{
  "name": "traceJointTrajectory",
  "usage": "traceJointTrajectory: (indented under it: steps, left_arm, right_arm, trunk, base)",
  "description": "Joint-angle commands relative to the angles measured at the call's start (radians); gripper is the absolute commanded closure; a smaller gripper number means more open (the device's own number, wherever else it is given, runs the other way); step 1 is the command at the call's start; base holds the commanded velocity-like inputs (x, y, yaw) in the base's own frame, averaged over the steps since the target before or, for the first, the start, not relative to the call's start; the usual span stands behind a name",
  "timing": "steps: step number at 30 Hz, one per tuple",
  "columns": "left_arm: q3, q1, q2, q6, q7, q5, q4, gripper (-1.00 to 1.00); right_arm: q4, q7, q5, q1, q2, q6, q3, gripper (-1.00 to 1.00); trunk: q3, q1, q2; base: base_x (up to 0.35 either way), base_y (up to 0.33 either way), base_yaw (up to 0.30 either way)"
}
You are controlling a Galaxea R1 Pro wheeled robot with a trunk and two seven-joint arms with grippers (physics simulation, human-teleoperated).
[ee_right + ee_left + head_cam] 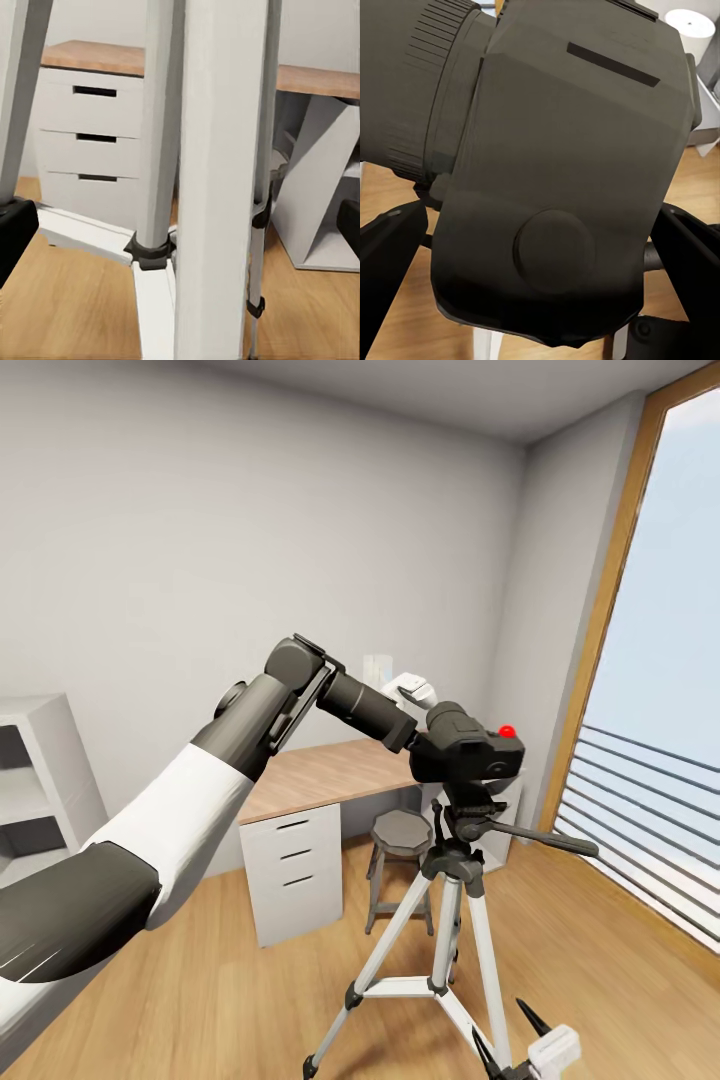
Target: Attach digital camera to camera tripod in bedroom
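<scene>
Head view: left arm (250, 740) reaches fwd to the camera (468, 752), which sits on top of the tripod (455, 920) head, red button (508, 731) up; left gripper hidden behind the camera here. Pan handle (545, 838) sticks out to the right. Desk (320, 775) w/ drawers and stool (402, 835) behind; window (660, 660) at right. Right gripper (520, 1050) low by a tripod leg, fingers apart. Left wrist view: camera (562, 172) body close up betw. both black fingers (386, 255), one each side; contact can't be told. Right wrist view: tripod (217, 180) legs near, drawers (90, 127) beyond; black fingertip (15, 232) at edge.
</scene>
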Motion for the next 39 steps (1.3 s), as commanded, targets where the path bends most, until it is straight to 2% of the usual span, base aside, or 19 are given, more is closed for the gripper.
traceJointTrajectory:
  steps: [1, 4, 8, 12, 16, 33, 34, 39]
  left_arm:
    - [0.001, 0.000, -0.001, 0.009, -0.009, -0.010, -0.001, 1.00]
    - [0.001, 0.000, -0.005, 0.009, -0.009, -0.010, -0.001, 1.00]
    - [0.001, 0.000, -0.013, 0.009, -0.009, -0.010, -0.001, 1.00]
    - [0.001, 0.000, -0.017, 0.009, -0.009, -0.010, -0.001, 1.00]
    - [0.001, 0.000, -0.017, 0.009, -0.009, -0.010, -0.001, 1.00]
    - [0.001, 0.000, -0.017, 0.009, -0.011, -0.010, -0.001, 1.00]
    - [0.001, 0.000, -0.017, 0.009, -0.011, -0.010, -0.001, 1.00]
    - [0.001, 0.000, -0.017, 0.009, -0.011, -0.010, -0.001, 1.00]
  right_arm:
    - [0.000, 0.004, -0.011, -0.005, 0.004, 0.006, 0.006, -1.00]
    - [-0.001, 0.004, -0.009, -0.018, 0.024, 0.025, 0.007, -1.00]
    - [-0.002, 0.004, -0.008, -0.046, 0.037, 0.073, 0.007, -1.00]
    - [-0.002, 0.004, -0.008, -0.065, 0.040, 0.120, 0.008, -1.00]
    - [-0.002, 0.003, -0.007, -0.087, 0.040, 0.136, 0.008, -1.00]
    - [-0.002, -0.011, -0.008, -0.100, 0.039, 0.139, 0.011, -1.00]
    - [-0.002, -0.011, -0.008, -0.100, 0.039, 0.139, 0.011, 1.00]
    - [-0.002, -0.011, -0.008, -0.100, 0.039, 0.139, 0.011, 1.00]
  trunk:
    - [0.000, 0.000, -0.001]
    - [0.000, 0.000, -0.001]
    - [0.000, 0.000, -0.001]
    - [0.000, 0.000, -0.001]
    - [0.000, 0.000, -0.001]
    - [0.000, 0.000, -0.001]
    - [0.000, 0.000, -0.001]
    - [0.000, 0.000, -0.001]
  base:
    - [0.000, 0.000, 0.000]
    - [0.000, 0.000, 0.000]
    - [0.000, 0.000, 0.000]
    - [0.000, 0.000, 0.000]
    - [0.000, 0.000, 0.000]
    - [0.000, 0.000, 0.000]
    - [0.000, 0.000, 0.000]
    - [0.000, 0.000, 0.000]
